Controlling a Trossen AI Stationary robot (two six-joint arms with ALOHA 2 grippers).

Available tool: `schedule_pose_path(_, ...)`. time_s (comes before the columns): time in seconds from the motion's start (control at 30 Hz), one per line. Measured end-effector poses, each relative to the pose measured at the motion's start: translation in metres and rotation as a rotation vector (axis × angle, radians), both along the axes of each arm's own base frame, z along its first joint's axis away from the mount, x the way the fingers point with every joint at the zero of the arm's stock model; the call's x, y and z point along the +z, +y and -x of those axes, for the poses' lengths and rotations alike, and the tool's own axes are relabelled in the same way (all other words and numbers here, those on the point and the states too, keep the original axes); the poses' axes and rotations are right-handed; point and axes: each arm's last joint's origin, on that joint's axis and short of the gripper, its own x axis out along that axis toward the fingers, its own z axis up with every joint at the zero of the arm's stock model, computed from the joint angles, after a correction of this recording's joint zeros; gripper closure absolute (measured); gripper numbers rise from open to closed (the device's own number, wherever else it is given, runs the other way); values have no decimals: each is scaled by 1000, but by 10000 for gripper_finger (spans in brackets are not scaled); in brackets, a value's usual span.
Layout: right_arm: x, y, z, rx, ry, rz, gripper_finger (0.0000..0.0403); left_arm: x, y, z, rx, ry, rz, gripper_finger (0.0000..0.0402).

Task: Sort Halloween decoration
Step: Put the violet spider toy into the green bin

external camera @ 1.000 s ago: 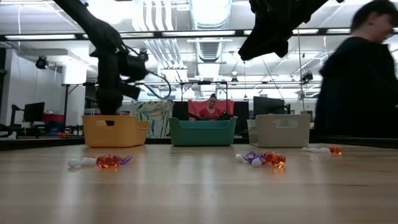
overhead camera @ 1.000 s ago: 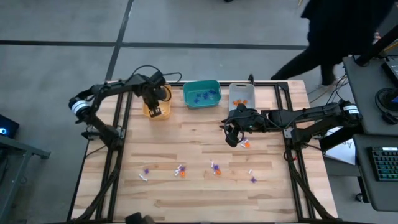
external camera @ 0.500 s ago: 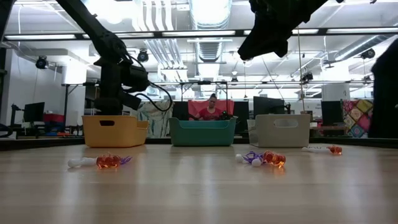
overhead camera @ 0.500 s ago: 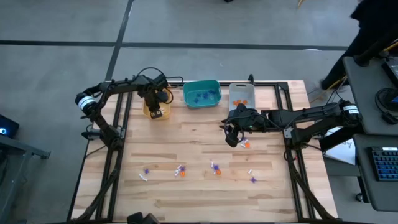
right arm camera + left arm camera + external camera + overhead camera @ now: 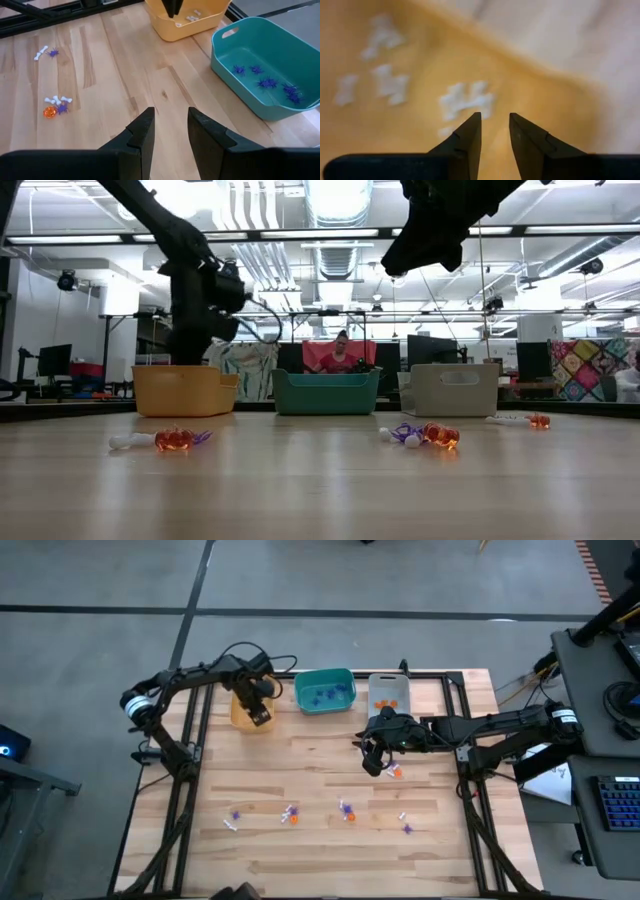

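Halloween decoration (image 5: 344,808): loose mid-table, toward the front edge. We find the right gripper (image 5: 374,754), fingers slightly apart and empty, nearer; the left gripper (image 5: 256,712), likewise parted, hangs over the yellow bin (image 5: 238,716).

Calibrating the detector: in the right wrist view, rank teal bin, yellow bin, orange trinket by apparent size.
1. Teal bin, largest, though nearer the camera.
2. Yellow bin, partly cut off, so true size unsure.
3. Orange trinket, smallest.

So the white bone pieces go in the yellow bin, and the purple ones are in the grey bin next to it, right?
Not quite. The purple pieces lie in the teal bin, as the right wrist view shows. The white bones are indeed in the yellow bin; the grey bin holds orange pieces.
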Motion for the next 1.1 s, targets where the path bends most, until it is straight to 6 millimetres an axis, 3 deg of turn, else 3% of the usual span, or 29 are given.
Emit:
schedule_pose_path(0.13,0,0,0,-5,-6,-7,298,14,-10,-12,-34,-144,75,323)
schedule_pose_path(0.4,2,0,-1,-39,-39,-58,298,53,-40,-30,-126,-261,-24,331)
schedule_pose_path(0.73,0,0,0,-69,-26,-112,298,93,-89,-30,-160,-380,-197,332)
schedule_pose_path(0.93,-13,1,11,-163,113,-245,298,99,-131,-36,-238,-592,-288,332)
schedule_pose_path(1.1,-26,2,24,-266,276,-360,298,88,-160,-41,-282,-768,-374,332)
